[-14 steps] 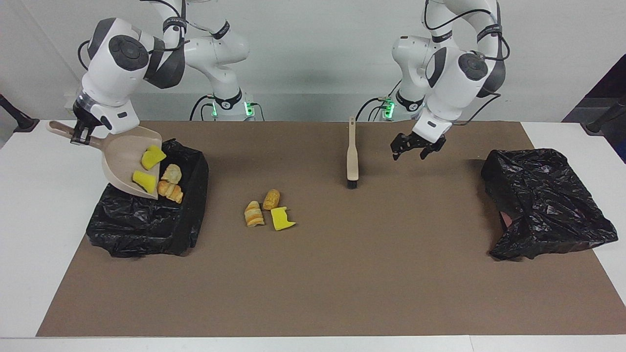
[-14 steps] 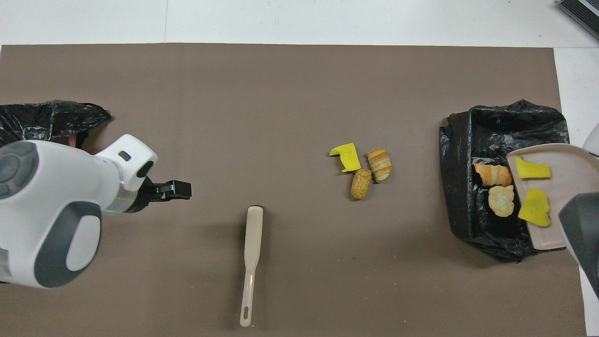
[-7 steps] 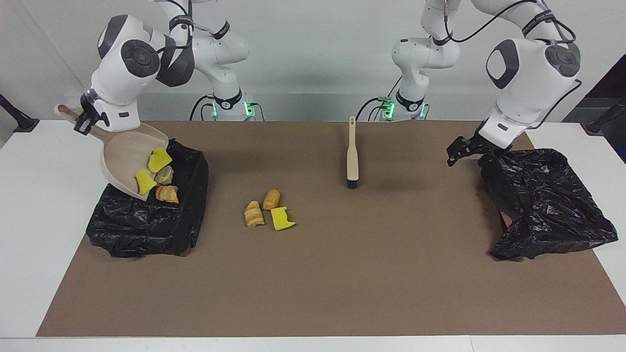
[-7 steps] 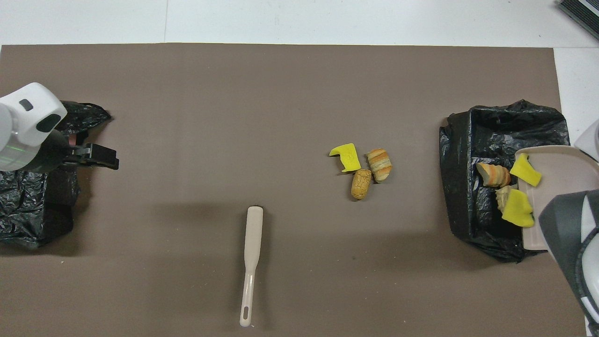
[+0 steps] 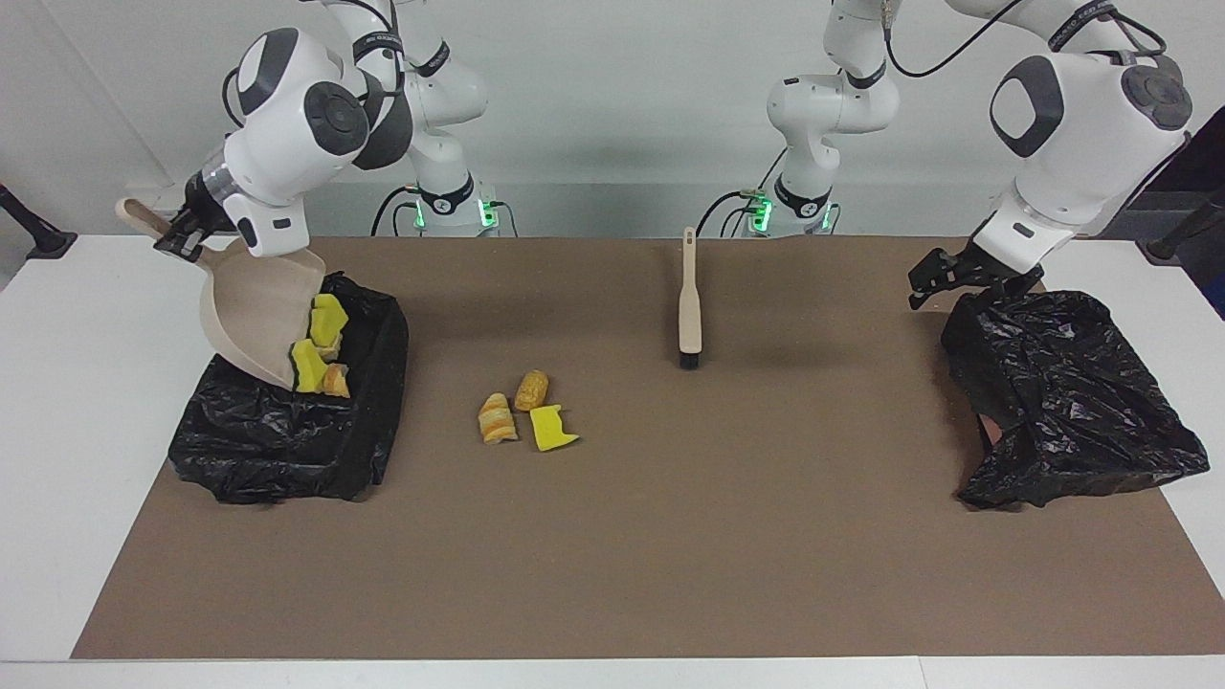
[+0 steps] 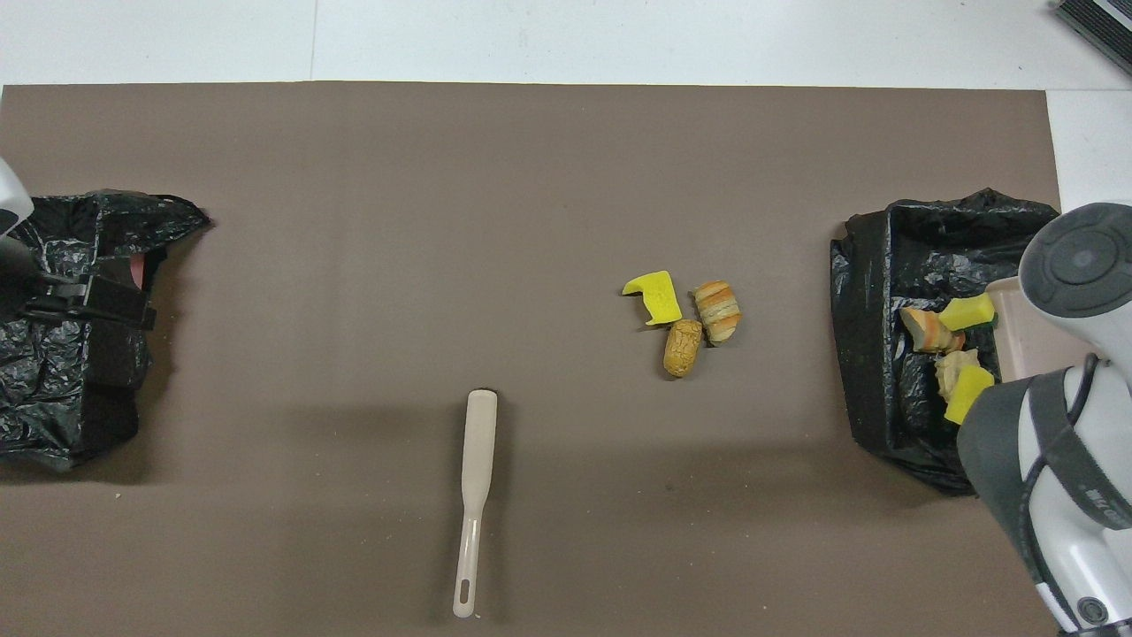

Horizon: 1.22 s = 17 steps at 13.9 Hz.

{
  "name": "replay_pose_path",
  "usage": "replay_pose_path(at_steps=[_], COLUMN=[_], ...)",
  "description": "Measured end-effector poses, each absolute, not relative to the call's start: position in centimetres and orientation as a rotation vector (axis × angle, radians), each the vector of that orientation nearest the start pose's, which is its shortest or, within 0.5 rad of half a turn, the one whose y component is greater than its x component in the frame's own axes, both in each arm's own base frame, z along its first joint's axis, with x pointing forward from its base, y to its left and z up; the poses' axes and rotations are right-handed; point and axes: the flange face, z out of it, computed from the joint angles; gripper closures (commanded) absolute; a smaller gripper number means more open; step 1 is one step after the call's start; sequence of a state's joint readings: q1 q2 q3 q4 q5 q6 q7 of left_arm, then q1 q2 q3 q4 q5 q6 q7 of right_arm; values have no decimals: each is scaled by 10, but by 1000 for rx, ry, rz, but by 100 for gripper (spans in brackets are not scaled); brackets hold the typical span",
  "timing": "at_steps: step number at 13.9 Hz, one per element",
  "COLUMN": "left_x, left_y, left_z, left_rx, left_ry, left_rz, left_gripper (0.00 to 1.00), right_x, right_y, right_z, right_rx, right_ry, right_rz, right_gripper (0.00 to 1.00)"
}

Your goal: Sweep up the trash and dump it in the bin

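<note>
My right gripper (image 5: 182, 237) is shut on the handle of the beige dustpan (image 5: 254, 306), which tilts steeply over the black-lined bin (image 5: 287, 440) at the right arm's end. Two yellow sponge bits (image 5: 328, 321) sit at the pan's lip, with two bread lumps (image 5: 335, 380) just past it in the bin; they also show in the overhead view (image 6: 967, 311). Three trash pieces lie on the mat: a yellow sponge (image 5: 552, 428), a striped bread lump (image 5: 497, 419) and a tan lump (image 5: 531, 389). My left gripper (image 5: 933, 277) is open and empty over the edge of the other black bag (image 5: 1072, 402).
A beige brush (image 5: 689, 306) lies on the brown mat nearer to the robots than the three loose pieces, its bristles toward them; it also shows in the overhead view (image 6: 478, 495). The second black bag (image 6: 62, 354) sits at the left arm's end.
The right gripper has tipped the dustpan steeper; the sponge bits slid to its lip and the bread lumps were already just past it. The left gripper swung from beside the brush to the other black bag.
</note>
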<state>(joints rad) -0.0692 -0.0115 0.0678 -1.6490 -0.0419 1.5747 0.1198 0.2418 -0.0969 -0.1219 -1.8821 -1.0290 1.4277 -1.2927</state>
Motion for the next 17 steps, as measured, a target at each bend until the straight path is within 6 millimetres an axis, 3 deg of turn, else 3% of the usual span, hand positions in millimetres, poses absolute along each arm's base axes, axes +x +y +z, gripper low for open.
replay_pose_path(at_steps=[3, 5, 8, 12, 15, 17], left_x=[543, 543, 539, 534, 535, 534], left_y=[-5, -7, -6, -8, -8, -9], left_z=[607, 605, 605, 610, 611, 611], left_rx=[-3169, -3167, -3142, -3127, -3127, -3127], left_ry=[191, 196, 202, 212, 213, 213], left_rz=[70, 78, 81, 64, 57, 58], left_gripper=[0, 0, 0, 0, 0, 0], right_x=[476, 462, 455, 466, 480, 500], right_y=[-23, -1, 50, 110, 199, 262], right_z=[622, 631, 612, 597, 560, 530], right_rx=[1897, 2020, 2312, 2716, 2881, 2945], right_ry=[1396, 1339, 1190, 870, 554, 336], right_rz=[-993, -883, -676, -330, -195, -134], right_gripper=[100, 100, 100, 100, 100, 100])
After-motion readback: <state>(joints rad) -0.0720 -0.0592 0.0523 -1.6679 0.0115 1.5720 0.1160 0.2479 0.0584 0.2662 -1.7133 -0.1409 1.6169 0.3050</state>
